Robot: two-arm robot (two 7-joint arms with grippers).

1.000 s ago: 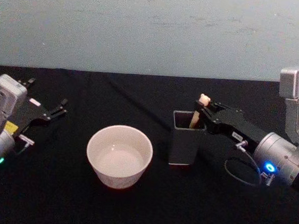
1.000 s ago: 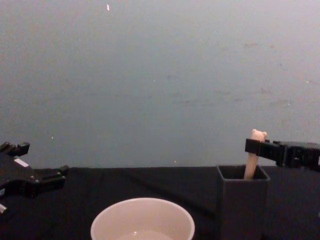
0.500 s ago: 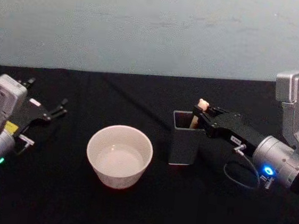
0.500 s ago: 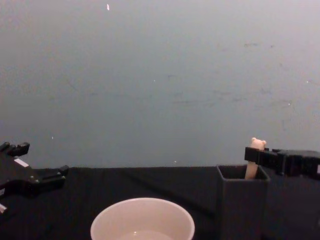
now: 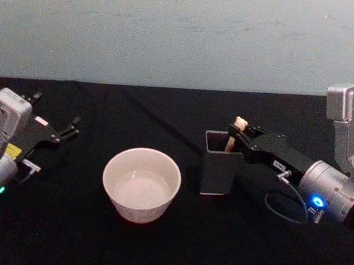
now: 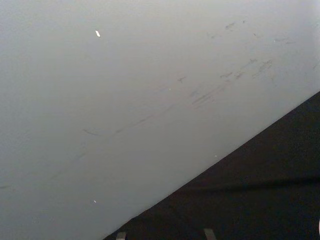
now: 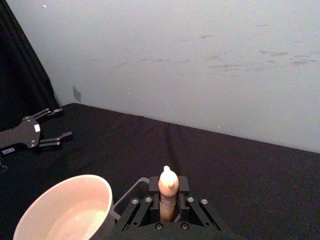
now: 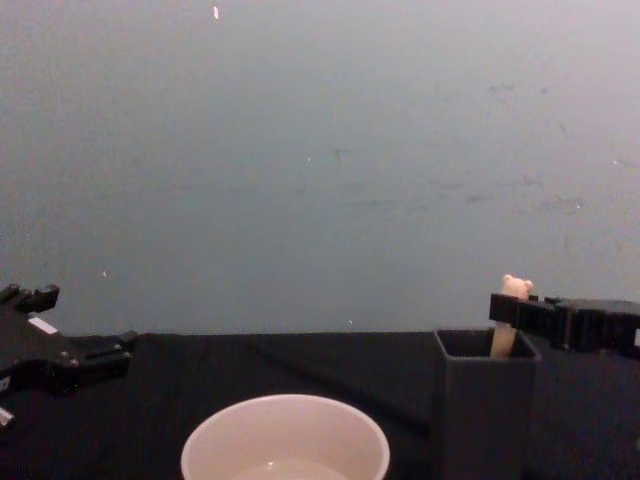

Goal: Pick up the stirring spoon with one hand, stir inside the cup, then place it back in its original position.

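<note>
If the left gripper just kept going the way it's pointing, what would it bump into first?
Probably nothing on the table. The left gripper points toward the far side, passing behind the cup, so its way looks free up to the wall, though depth is hard to judge.

The stirring spoon (image 5: 233, 136) hides its stem and bowl inside the dark holder (image 5: 218, 165).

My right gripper (image 5: 245, 137) is matte black with silver screws, on a silver wrist cylinder with a blue ring light at 5 o'clock and a thin grey looped cable. My left gripper (image 5: 56, 134) is black with white and yellow labels and a green light.
</note>
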